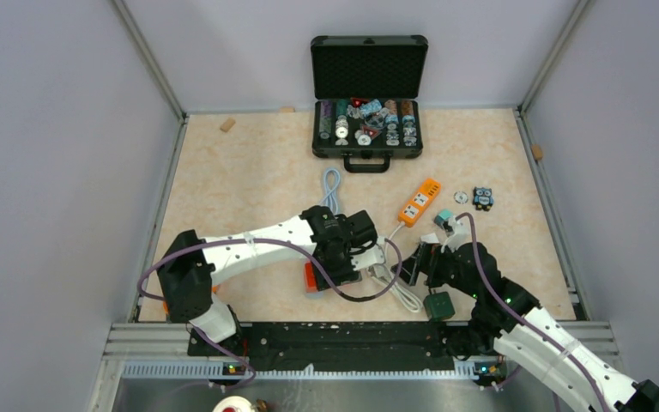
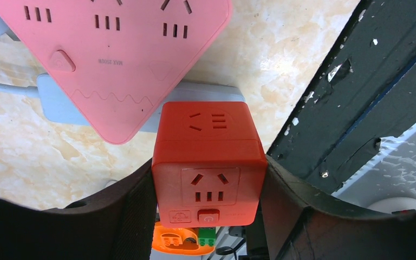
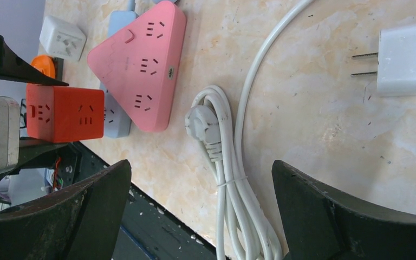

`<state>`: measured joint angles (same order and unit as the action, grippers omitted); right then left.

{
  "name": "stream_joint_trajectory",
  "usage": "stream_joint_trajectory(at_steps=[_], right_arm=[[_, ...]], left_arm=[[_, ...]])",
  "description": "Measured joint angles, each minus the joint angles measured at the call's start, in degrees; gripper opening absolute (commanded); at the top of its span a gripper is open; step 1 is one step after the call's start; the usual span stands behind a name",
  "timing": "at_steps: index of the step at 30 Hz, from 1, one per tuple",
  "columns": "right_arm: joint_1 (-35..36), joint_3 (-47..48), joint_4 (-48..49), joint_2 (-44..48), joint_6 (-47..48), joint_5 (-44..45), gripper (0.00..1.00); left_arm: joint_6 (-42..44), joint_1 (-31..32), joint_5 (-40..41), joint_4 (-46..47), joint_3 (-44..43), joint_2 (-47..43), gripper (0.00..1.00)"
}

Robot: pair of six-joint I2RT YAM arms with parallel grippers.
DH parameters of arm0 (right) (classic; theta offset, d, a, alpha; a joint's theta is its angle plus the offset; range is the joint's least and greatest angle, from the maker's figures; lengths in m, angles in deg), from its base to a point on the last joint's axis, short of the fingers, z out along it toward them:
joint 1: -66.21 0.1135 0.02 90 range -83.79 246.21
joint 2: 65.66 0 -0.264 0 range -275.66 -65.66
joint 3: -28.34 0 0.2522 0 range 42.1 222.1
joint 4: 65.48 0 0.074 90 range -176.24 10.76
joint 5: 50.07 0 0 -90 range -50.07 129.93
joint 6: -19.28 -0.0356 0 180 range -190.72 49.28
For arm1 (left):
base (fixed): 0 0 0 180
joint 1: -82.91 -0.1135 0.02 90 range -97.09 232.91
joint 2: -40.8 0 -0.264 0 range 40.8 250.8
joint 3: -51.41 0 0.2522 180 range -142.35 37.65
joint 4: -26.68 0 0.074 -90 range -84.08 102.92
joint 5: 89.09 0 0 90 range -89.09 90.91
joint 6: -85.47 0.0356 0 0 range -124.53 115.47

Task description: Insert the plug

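- The white three-pin plug (image 3: 201, 125) lies flat on the marbled beige worktop (image 3: 314, 141), at the end of its bundled white cable (image 3: 230, 195), just beside the pink triangular plastic power strip (image 3: 141, 65).
- The right end effector (image 3: 201, 214) hangs over it, released, jaws wide and empty.
- The left end effector (image 2: 208, 216) is clenched on the red-orange plastic cube socket (image 2: 208, 162).
- Likely trouble: a flat-lying plug can be pinched askew, or the tied cable may drag, so the pins miss the cube's slots.
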<state>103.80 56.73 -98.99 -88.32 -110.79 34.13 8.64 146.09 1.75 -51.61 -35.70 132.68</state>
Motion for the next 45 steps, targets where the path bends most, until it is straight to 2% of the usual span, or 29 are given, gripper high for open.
stream_joint_trajectory(at_steps=[45], right_arm=[[0.0,-0.83,0.37,-0.02,0.0,-0.98,0.97]], left_arm=[[-1.64,0.52,1.79,1.75,2.69,1.53,0.0]])
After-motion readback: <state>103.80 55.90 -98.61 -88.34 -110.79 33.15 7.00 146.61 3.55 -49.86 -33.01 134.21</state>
